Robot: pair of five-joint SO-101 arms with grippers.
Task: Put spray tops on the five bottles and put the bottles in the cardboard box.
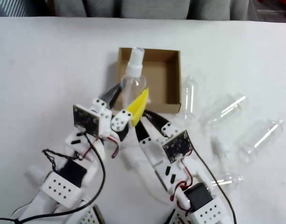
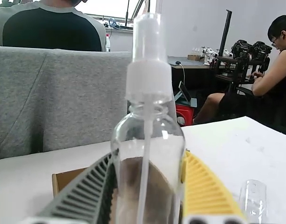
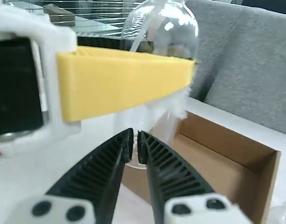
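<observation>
A clear bottle (image 1: 133, 83) wearing a white spray top (image 1: 135, 60) hangs over the left part of the open cardboard box (image 1: 173, 79). My left gripper (image 1: 131, 93) is shut on the bottle's body, one grey and one yellow finger (image 1: 138, 108) on either side. The left wrist view has the bottle (image 2: 147, 140) upright between those jaws, its spray top (image 2: 147, 70) above and the box (image 2: 68, 179) below. My right gripper (image 1: 142, 120), with black fingers, is shut on nothing just in front of the box (image 3: 227, 154), close under the held bottle (image 3: 164, 23).
Several bare clear bottles lie to the right of the box, such as one (image 1: 189, 98) against its side, another (image 1: 225, 108) beyond it and one (image 1: 262, 135) farther right. A small clear piece (image 1: 227, 179) lies near the right arm.
</observation>
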